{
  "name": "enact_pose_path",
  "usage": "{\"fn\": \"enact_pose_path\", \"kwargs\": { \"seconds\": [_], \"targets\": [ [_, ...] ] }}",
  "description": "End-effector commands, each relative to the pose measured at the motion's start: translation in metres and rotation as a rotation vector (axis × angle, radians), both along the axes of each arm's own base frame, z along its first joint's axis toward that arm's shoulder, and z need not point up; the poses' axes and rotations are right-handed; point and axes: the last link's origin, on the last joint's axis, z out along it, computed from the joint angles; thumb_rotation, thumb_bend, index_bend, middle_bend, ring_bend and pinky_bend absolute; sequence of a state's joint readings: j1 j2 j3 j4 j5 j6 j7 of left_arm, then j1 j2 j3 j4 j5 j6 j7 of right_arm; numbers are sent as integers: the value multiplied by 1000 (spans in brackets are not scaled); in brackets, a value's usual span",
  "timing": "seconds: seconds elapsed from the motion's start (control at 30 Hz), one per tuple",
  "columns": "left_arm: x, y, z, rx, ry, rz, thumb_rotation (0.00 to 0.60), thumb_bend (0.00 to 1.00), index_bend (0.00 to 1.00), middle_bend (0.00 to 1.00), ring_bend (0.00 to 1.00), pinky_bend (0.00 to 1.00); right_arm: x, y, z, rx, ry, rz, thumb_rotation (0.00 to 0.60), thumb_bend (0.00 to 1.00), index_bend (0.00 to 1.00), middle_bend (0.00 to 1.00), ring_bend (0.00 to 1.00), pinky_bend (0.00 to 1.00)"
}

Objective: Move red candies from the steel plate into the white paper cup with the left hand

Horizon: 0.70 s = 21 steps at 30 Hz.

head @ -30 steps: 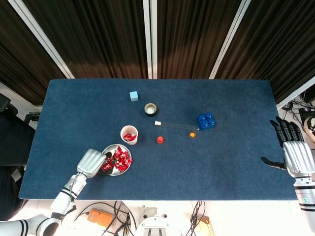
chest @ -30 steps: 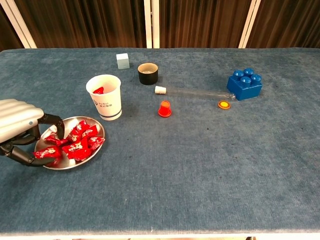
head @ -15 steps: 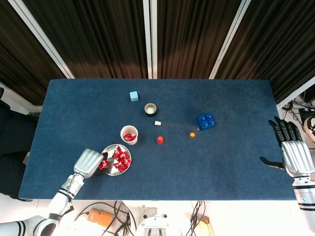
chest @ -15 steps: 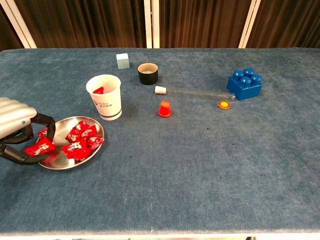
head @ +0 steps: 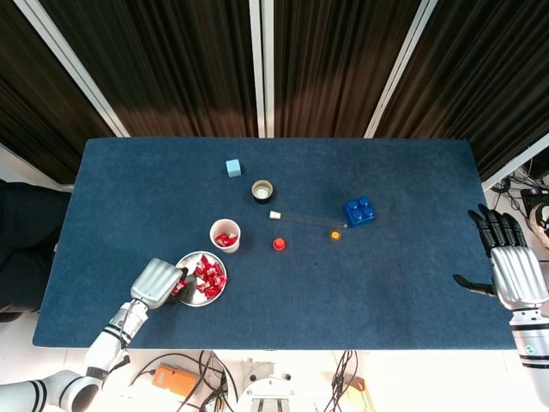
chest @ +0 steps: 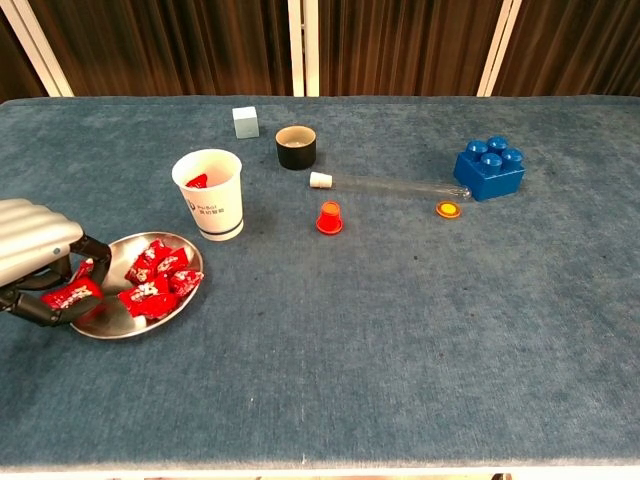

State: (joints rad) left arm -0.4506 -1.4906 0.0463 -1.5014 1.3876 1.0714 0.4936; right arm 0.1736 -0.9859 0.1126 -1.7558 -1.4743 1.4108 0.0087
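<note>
The blue table (chest: pixel 400 330) holds everything, and the steel plate (chest: pixel 180 300) near its front left is the landmark here. Over the last second the plate has slid slightly toward the left hand (chest: pixel 35 260), which sits at the plate's left rim with its fingers curled around one red candy (chest: pixel 70 295); a second ago those fingers were dug into the pile, and now the pinched candy is drawn clear of the other red candies (chest: pixel 155 275) lying in the right half of the plate. That looks like a secured pick, so the carry comes next. The white paper cup (chest: pixel 208 192) stands just behind the plate, with candy already inside. The right hand (head: pixel 515 262), far to the plate's right at the table edge, hangs with fingers spread, holding nothing.
</note>
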Motion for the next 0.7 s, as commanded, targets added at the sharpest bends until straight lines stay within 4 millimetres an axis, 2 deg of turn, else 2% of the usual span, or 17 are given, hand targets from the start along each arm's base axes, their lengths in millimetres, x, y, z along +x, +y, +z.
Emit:
{"fn": "enact_pose_path", "kwargs": {
  "seconds": [0.03, 0.23, 0.4, 0.53, 0.7],
  "targets": [
    [0, 3, -1, -7, -5, -6, 505, 432, 612, 967, 901, 825, 0, 0, 0, 0, 0, 0, 600, 99, 0, 0, 0, 0],
    [2, 7, 1, -1, -21, -16, 578, 489, 690, 968, 902, 825, -1, 1, 0, -3, -2, -1, 600, 97, 0, 0, 0, 0],
    [9, 10, 8, 8, -56, -32, 598, 501, 704, 968, 902, 825, -1, 1, 1, -6, -3, 0, 600, 97, 0, 0, 0, 0],
    [23, 15, 19, 27, -132, -37, 597, 499, 704, 968, 902, 825, -1, 2, 1, -7, -5, 3, 600, 99, 0, 0, 0, 0],
    [52, 30, 40, 58, -261, -62, 599, 492, 704, 968, 902, 825, -1, 2, 1, -10, -7, 6, 600, 98, 0, 0, 0, 0]
  ]
}}
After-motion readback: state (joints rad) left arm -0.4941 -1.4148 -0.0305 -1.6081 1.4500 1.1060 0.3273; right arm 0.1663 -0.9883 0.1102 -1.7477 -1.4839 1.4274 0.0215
